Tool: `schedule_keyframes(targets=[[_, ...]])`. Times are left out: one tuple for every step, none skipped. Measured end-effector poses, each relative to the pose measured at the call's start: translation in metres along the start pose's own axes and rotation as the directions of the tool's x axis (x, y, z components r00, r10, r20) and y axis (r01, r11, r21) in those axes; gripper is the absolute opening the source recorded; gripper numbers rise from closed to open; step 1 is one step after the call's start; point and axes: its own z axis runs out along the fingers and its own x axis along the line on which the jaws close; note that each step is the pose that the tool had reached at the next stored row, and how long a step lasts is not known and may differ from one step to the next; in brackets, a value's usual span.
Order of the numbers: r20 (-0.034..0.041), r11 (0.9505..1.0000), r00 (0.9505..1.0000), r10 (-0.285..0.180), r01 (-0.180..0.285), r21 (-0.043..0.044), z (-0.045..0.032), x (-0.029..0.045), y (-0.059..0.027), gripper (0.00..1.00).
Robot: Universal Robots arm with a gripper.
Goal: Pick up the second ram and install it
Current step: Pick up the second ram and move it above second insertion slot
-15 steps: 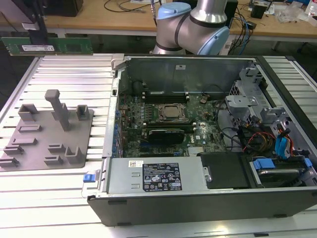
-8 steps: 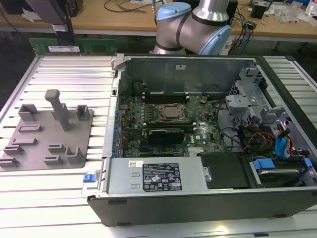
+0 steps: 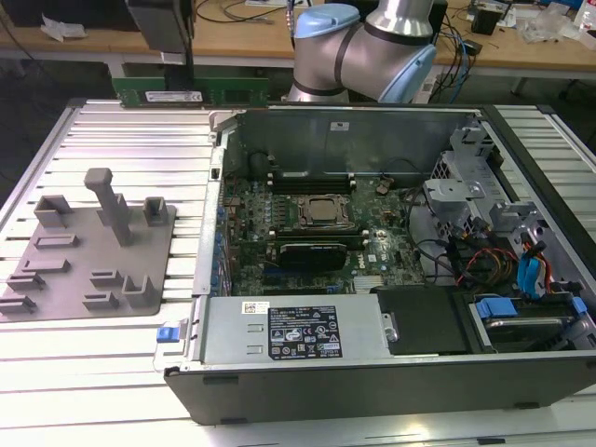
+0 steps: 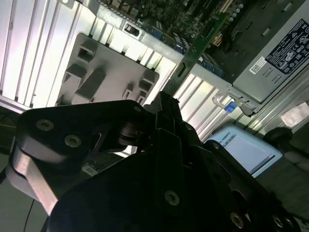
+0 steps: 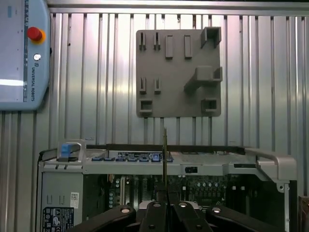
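hand [image 5: 165, 207] clamped on second ram [image 3: 191, 95] | ram's long axis level, parallel to computer case [image 3: 354, 130] far wall | ram aloft outside case, off its far corner, exterior view's left

In the exterior view the arm [image 3: 372, 51] ran off the top edge. In the second wrist view the claw [image 4: 166, 104] hid the near end of the second ram [image 4: 203, 41]; in the first wrist view the stick stood edge-on, faces unseen.
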Motion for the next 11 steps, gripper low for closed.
schedule_keyframes(targets=[[0.0000, 1.0000, 1.0000, 0.000, 0.000, 0.0000, 0.0001, 0.0001, -0.0052, 0.09], [0.0000, 1.0000, 1.0000, 0.000, 0.000, 0.0000, 0.0003, 0.0001, -0.0089, 0.09], [0.0000, 1.0000, 1.0000, 0.000, 0.000, 0.0000, 0.0004, 0.0001, -0.0117, 0.09], [0.0000, 1.0000, 1.0000, 0.000, 0.000, 0.0000, 0.0006, 0.0002, -0.0162, 0.09], [0.0000, 1.0000, 1.0000, 0.000, 0.000, 0.0000, 0.0008, 0.0003, -0.0210, 0.09], [0.0001, 1.0000, 1.0000, 0.000, 0.000, 0.0000, 0.0011, 0.0003, -0.0246, 0.09], [0.0000, 1.0000, 1.0000, 0.000, 0.000, 0.0000, 0.0013, 0.0004, -0.0284, 0.09], [0.0000, 1.0000, 1.0000, 0.000, 0.000, 0.0000, 0.0014, 0.0004, -0.0309, 0.09], [0.0000, 1.0000, 1.0000, 0.000, 0.000, 0.0000, 0.0018, 0.0005, -0.0360, 0.09], [0.0000, 1.0000, 1.0000, 0.000, 0.000, 0.0000, 0.0021, 0.0005, -0.0394, 0.09], [0.0000, 1.0000, 1.0000, 0.000, 0.000, 0.0000, 0.0023, 0.0006, -0.0419, 0.09]])
